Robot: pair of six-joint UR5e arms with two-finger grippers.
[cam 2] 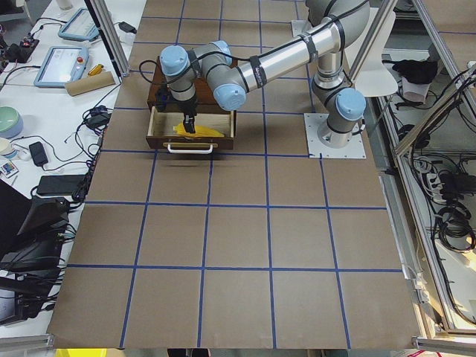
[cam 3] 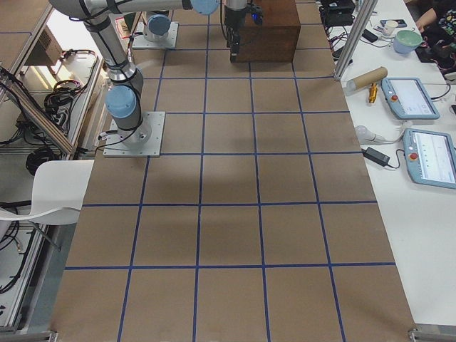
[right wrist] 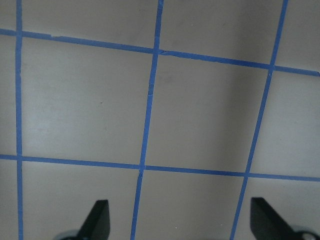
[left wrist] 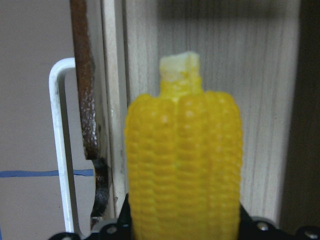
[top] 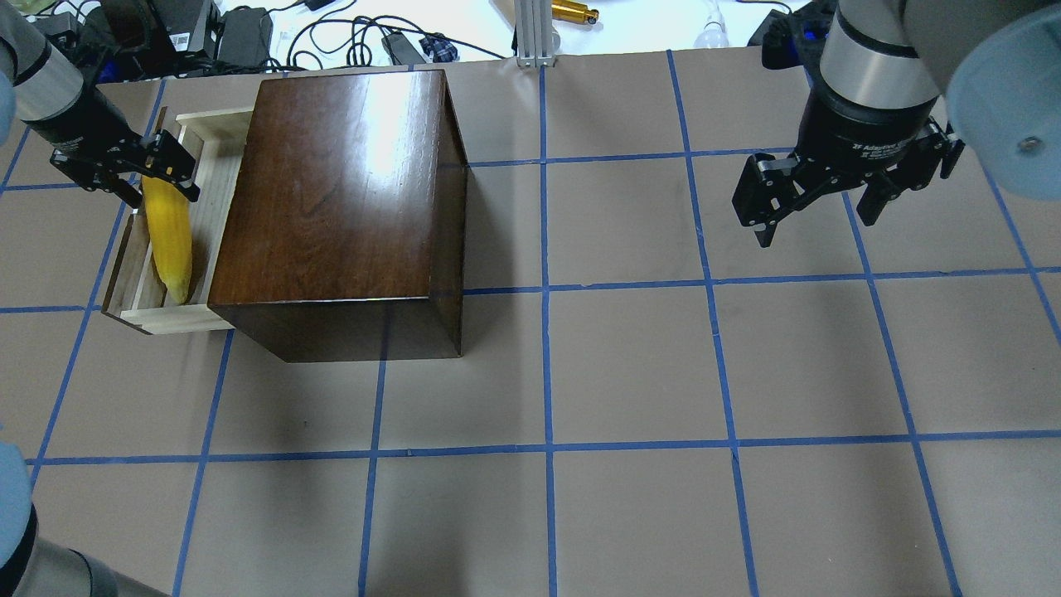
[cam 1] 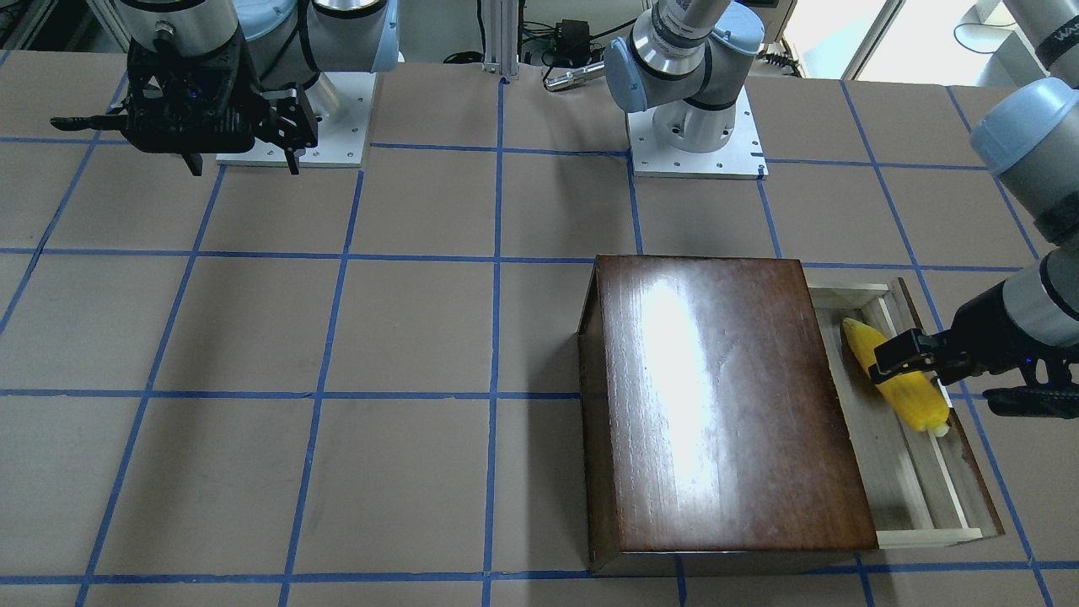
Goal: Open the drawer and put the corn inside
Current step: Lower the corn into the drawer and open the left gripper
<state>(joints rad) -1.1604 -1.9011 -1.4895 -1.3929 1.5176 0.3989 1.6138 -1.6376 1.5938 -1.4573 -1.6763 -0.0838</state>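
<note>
In the left wrist view the corn [left wrist: 183, 165] is blurred and cut off at the bottom edge, the box [top: 331, 191] hides the inner part of the drawer [top: 178, 318], and the right wrist view shows only the fingertips [right wrist: 99, 218] of the right gripper [right wrist: 182, 218] at its bottom edge.

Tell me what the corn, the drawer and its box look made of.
The corn: probably moulded plastic. It is a uniform bright yellow with regular kernel bumps and a slight sheen.
The drawer: pale wood that looks unfinished, matt with visible grain.
The box: dark brown wood, seemingly varnished. Grain shows beneath strong glare.
</note>
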